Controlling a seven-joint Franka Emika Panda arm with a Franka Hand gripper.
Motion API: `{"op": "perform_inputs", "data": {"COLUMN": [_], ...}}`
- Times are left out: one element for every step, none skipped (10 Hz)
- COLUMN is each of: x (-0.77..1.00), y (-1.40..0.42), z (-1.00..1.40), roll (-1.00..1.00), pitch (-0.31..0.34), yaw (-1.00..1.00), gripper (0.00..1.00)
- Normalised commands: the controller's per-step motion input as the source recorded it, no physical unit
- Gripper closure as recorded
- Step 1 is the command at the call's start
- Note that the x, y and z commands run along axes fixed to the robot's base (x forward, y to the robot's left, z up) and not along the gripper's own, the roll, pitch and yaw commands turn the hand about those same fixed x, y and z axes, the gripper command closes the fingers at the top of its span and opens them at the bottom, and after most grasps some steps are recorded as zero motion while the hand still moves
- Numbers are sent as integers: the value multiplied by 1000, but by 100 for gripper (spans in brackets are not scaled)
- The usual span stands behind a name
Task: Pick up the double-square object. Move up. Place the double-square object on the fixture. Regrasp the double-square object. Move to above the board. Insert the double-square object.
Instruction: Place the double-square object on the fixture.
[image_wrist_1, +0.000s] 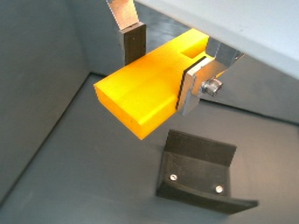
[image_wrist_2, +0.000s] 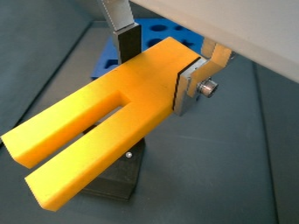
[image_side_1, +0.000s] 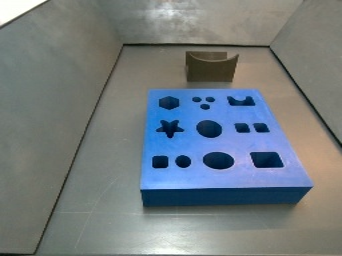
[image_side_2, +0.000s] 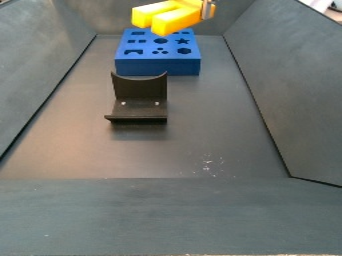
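Grip on the double-square object (image_wrist_2: 100, 131) is firm: the gripper (image_wrist_2: 163, 66) has its two flat silver fingers (image_wrist_2: 191, 87) pressed against opposite sides of the yellow-orange bar, near its solid end. There is one such bar, and its lengthwise groove splits it into two square prongs, both plainly seen in a wrist view. In a wrist view the same bar (image_wrist_1: 146, 96) appears end-on as a chunky yellow block between the gripper (image_wrist_1: 163, 66) plates, one finger (image_wrist_1: 193, 83) showing a bolt at its side.

In a side view the bar (image_side_2: 167, 14) hangs high in the air, clear of everything, above the far end of the bin, with the gripper (image_side_2: 205, 10) at its right end, partly cut off by the picture's edge. It touches neither the board nor the fixture.

One fixture (image_side_2: 138, 97) stands on the dark floor, a dark L-shaped bracket on a base plate with two pale screws visible on the plate in a wrist view (image_wrist_1: 201, 172). In a side view it (image_side_1: 210, 65) sits just beyond the board, apart from it.

One board (image_side_1: 221, 145) lies flat on the floor, a thick blue slab. Its top carries thirteen dark cutouts by my count: one hexagon, one star, several circles and squares, and one notched shape. All look unfilled. It also shows in a side view (image_side_2: 158, 52), beyond the fixture.
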Motion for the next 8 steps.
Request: {"op": "perform_inputs", "data": {"x": [1000,1000,1000,1000,1000,1000,1000,1000], "y": [-139,-119,43,78,90,67,64,60], "z": [45,39,-327,-343,-297,-203,-168,-119], "roll": [-28,-33,-1000,-1000,-1000,-1000,-1000,-1000], "pitch": [139,161,79,69,64,68,81,108], "yaw": [1000,1000,602,481,444,395,370,330], "gripper": [100,100,100,100,100,100,100,100]}}
